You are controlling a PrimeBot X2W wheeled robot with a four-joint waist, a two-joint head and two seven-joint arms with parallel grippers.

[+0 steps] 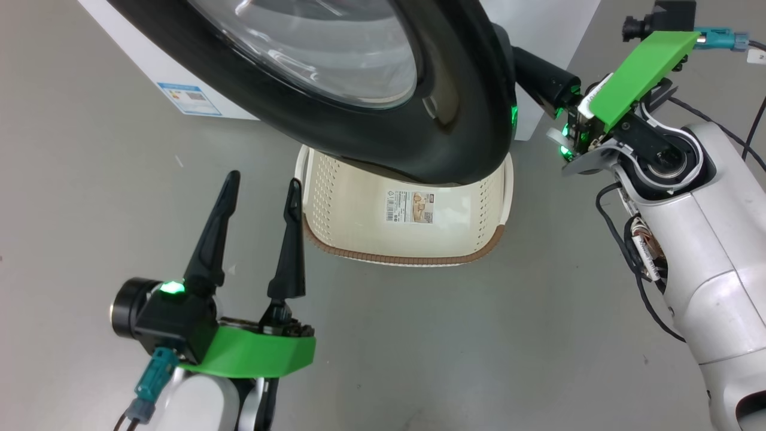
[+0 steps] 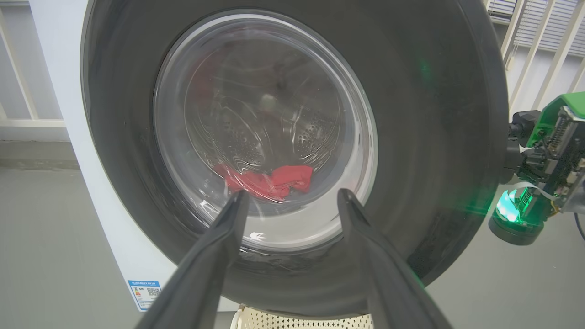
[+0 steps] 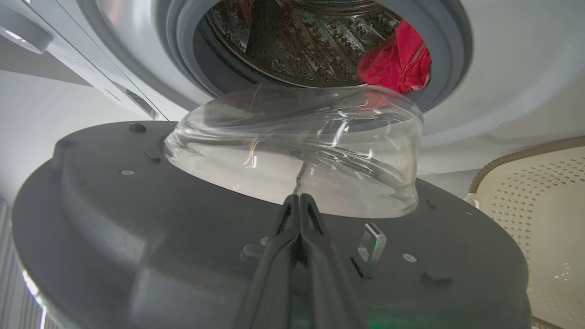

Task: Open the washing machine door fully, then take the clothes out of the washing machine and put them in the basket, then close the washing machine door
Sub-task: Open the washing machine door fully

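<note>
The washing machine door (image 1: 383,129), glossy black with a clear glass bowl (image 3: 297,151), stands partly open above the basket (image 1: 389,258). Red clothes (image 3: 396,58) lie in the steel drum (image 3: 297,41) of the white washing machine (image 2: 109,237), and also show through the door glass as clothes (image 2: 269,180). My left gripper (image 1: 262,179) is open and holds nothing, left of the basket and facing the door's outer side. My right gripper (image 3: 298,201) is shut with nothing in it, behind the door, its tips at the inner face by the bowl's base.
The cream basket sits on the grey floor (image 1: 90,197) directly below the door's lower edge. A blue label (image 1: 188,99) marks the machine's lower corner. My right forearm (image 1: 706,239) with loose cables stands at the right. Window blinds (image 2: 539,41) are behind.
</note>
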